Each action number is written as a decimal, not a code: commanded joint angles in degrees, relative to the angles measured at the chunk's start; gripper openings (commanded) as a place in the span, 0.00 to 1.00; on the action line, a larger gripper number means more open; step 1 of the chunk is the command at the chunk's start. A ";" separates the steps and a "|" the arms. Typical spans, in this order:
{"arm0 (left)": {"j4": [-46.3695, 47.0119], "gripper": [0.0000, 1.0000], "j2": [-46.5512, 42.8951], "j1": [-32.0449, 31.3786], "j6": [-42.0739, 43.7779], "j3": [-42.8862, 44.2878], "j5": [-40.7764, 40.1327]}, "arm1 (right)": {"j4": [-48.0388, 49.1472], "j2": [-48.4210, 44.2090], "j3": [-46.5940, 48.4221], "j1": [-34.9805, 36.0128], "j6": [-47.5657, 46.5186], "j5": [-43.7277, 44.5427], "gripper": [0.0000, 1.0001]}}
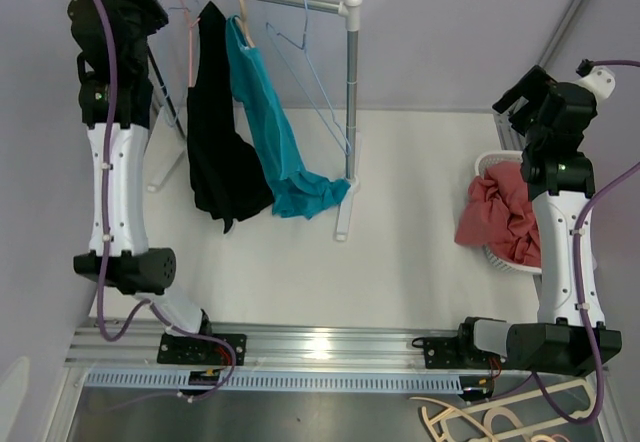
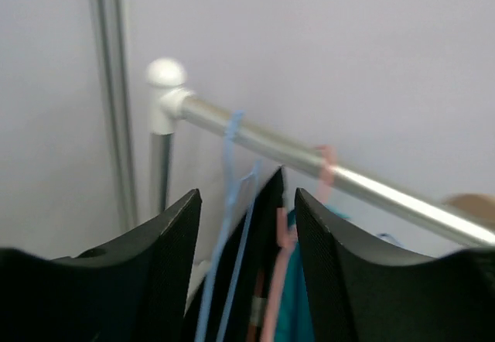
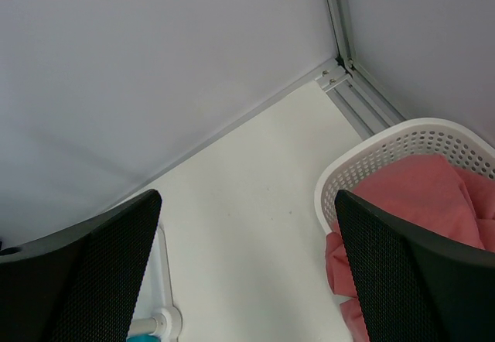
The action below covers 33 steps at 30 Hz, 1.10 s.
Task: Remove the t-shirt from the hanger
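In the top view the left gripper is raised at the rail's end, with the black t-shirt hanging just beside and below it on a pink hanger. The right gripper hangs over a basket, well apart.

The left wrist view shows the fingers spread and holding nothing, with the shirt's shoulder straight ahead between them. The fabric looks light, limp and easily snagged, so a pinch at the shoulder or hem seems best.

The right wrist view shows jaws wide apart and empty.
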 commanded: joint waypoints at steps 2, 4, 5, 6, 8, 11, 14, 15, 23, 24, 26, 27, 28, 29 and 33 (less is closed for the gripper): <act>2.83 0.60 -6.44 -11.06 7.62 0.87 -13.46 | 0.84 -0.71 0.05 0.60 -0.26 -0.70 0.99; 1.86 0.61 -6.26 -14.14 6.94 1.57 -14.20 | 0.40 -0.80 0.05 0.69 -0.17 -0.79 0.99; 1.33 0.63 -6.00 -14.59 5.80 1.67 -13.51 | 0.23 -0.80 -0.04 0.77 -0.17 -0.97 1.00; 0.63 0.63 -5.83 -14.59 3.18 1.75 -12.20 | 0.22 -0.97 -0.13 0.77 -0.17 -1.14 0.99; -1.04 0.63 -4.86 -14.59 1.75 2.62 -11.05 | -0.13 -1.15 0.05 1.04 -0.17 -1.58 1.00; -3.07 0.64 -2.75 -14.68 -0.18 3.78 -5.96 | -0.39 -1.94 -0.13 1.21 -0.35 -1.41 0.99; -3.59 0.65 -1.00 -15.56 -0.63 4.56 -5.76 | -0.57 -2.29 -0.21 1.21 -0.52 -1.06 0.99; -3.60 0.64 -0.56 -15.82 -0.89 4.74 -5.77 | -0.57 -2.29 -0.13 1.21 -0.52 -1.14 0.99; -1.93 0.64 3.58 -19.51 -0.28 5.89 -5.68 | -0.30 -2.20 -0.57 1.30 0.00 -1.50 0.99; -1.40 0.64 3.67 -19.86 0.07 5.88 -5.68 | -0.22 -2.29 -0.74 1.30 0.09 -1.50 0.99; -1.05 0.64 3.58 -20.74 0.25 5.36 -6.03 | -0.13 -2.47 -1.00 1.39 0.18 -1.50 0.99; -0.44 0.65 3.58 -21.27 0.60 5.10 -6.12 | -0.04 -2.47 -1.35 1.39 0.18 -1.50 0.99; -0.26 0.65 3.67 -21.54 0.87 4.66 -6.47 | 0.05 -2.55 -1.53 1.39 0.18 -1.50 0.99; -0.08 0.65 3.75 -21.80 1.30 5.00 -7.17 | 0.05 -2.64 -1.71 1.48 0.18 -1.58 1.00; -0.17 0.65 3.49 -23.03 2.44 4.83 -8.92 | 0.31 -2.91 -2.67 1.48 0.27 -1.67 0.99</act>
